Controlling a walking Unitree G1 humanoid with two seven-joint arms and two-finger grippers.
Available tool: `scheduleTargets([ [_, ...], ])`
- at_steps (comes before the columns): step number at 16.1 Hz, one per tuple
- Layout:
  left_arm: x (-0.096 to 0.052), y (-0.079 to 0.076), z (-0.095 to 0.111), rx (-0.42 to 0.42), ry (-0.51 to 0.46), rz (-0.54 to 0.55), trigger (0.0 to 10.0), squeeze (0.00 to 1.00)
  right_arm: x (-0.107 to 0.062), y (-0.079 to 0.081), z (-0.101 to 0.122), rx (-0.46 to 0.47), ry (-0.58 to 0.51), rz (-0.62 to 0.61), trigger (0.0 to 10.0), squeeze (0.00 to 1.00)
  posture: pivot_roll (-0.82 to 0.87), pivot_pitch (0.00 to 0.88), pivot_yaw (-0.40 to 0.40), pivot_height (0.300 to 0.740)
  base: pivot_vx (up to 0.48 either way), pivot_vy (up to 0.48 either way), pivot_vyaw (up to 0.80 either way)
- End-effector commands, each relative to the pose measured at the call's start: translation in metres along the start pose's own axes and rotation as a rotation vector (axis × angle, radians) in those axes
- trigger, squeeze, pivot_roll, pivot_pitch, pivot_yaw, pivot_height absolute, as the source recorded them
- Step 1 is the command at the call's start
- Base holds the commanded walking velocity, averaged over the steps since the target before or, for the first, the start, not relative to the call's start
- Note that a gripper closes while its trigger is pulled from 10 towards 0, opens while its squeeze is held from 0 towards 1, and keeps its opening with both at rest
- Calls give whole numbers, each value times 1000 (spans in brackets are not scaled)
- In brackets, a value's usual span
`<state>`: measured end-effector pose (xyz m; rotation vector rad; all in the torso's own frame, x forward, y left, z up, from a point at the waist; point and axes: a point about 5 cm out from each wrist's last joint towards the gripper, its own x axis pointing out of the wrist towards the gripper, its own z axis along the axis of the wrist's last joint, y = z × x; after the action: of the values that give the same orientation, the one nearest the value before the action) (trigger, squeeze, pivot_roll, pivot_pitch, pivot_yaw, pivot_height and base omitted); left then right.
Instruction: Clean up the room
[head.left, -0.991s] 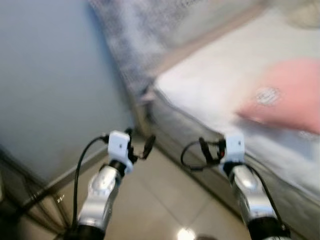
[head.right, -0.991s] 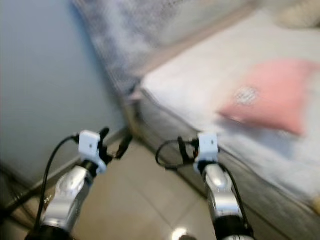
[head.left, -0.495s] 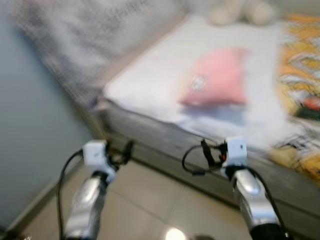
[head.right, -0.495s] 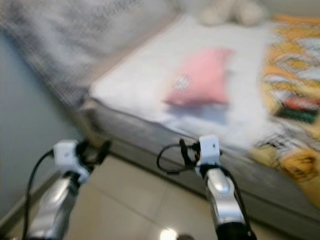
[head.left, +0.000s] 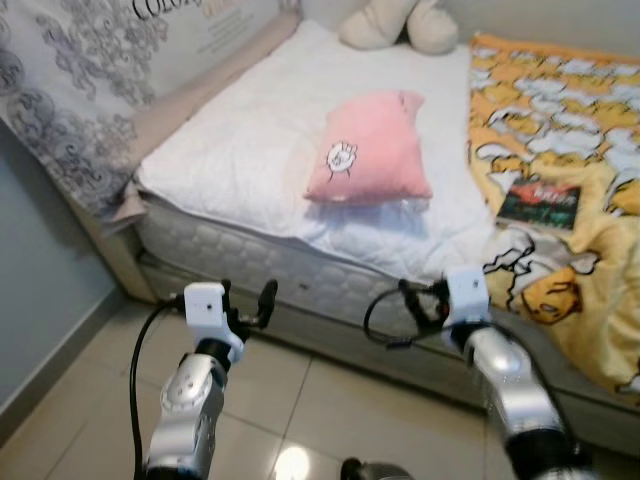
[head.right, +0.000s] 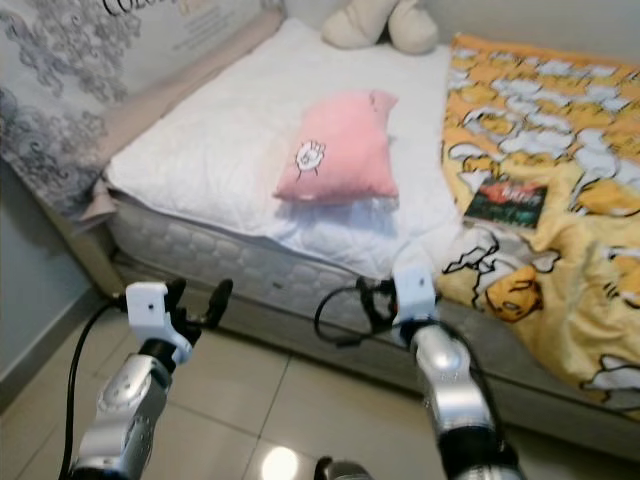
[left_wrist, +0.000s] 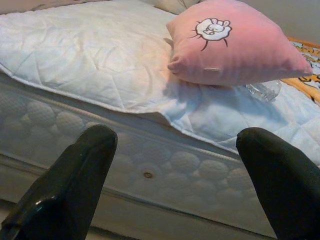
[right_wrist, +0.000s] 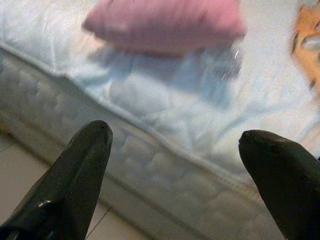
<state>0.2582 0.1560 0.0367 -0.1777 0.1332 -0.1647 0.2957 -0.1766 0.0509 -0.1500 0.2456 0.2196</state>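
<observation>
Facing bed (head.left: 250, 150) — pink pillow (head.left: 368, 160), both grippers spread

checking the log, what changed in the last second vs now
The camera swung from the grey wall toward the bed, and the blur cleared; the things did not move. The pink square pillow, yellow patterned blanket, dark book and cream plush toy lie on it. The left gripper and right gripper stayed open, holding nothing, raised before the mattress.
</observation>
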Motion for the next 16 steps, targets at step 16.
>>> scheduleTargets([
  [16,16,-19,16,64,-70,-120,10000,0,0,6,14,46,-139,-66,10000,0,-187,0,91,740,0,-78,-307],
])
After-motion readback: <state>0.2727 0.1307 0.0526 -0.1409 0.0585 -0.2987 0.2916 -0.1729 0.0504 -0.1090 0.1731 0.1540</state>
